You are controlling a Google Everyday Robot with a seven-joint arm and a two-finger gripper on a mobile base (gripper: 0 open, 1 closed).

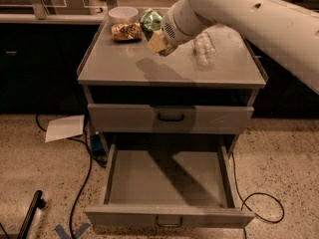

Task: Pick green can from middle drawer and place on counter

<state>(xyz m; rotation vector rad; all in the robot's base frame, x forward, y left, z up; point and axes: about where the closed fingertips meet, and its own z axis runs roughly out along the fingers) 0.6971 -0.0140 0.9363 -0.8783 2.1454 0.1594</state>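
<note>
Evidently in the placing step: drawer (169, 183) pulled out and bare inside, can (150, 20) already up over the surface (124, 66). Gripper (155, 38) hanging over the rear middle of that surface, on the big pale arm reaching in from the right, with a shadow thrown on the metal just in front.

Fingers (159, 44) clenched on the can, by the look of it. Green body sticking out just beyond and above the tips, touching them, its lower part hidden behind them. Contact between can base and metal hard to judge; going by the shadow, probably not set down yet.

Just left of the fingers, a gold-brown packet (126, 31), and past that a pale bowl (123, 14). Off to the right of the fingers, apart from them, a clear bottle (205, 49).

Next, most likely: lower straight down onto a bare patch between packet and bottle, keeping the can upright. Release only with the base flat on the metal, then draw back without brushing it. Little room on the packet side, so no drifting left. Some risk of a tip and a roll from an early or tilted release.
</note>
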